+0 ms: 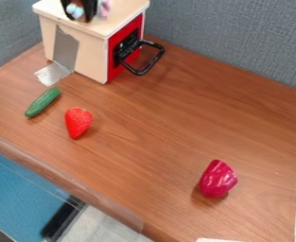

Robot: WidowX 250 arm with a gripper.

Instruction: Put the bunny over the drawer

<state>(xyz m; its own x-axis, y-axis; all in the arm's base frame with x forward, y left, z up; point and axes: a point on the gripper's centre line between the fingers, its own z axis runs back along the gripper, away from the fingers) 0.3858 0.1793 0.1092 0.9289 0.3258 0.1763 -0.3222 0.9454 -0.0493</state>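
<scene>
At the top edge, the black gripper (89, 8) is partly visible, low over the top of the small cabinet. Pale blue and white bits of a toy (79, 11) show against its black parts, and a pinkish-lilac piece (104, 7) stands just to the right. Which of these belongs to the bunny I cannot tell, nor whether the gripper holds it. The drawer (126, 41) has a red front with a black loop handle (154, 59) on the cabinet's right side.
A green cucumber (43, 102) and a red strawberry (78, 123) lie in front of the cabinet on the brown table (150, 151). A dark pink pepper (217, 179) is at the lower right. Grey walls rise behind; silver tape (53, 74) lies at the cabinet's base.
</scene>
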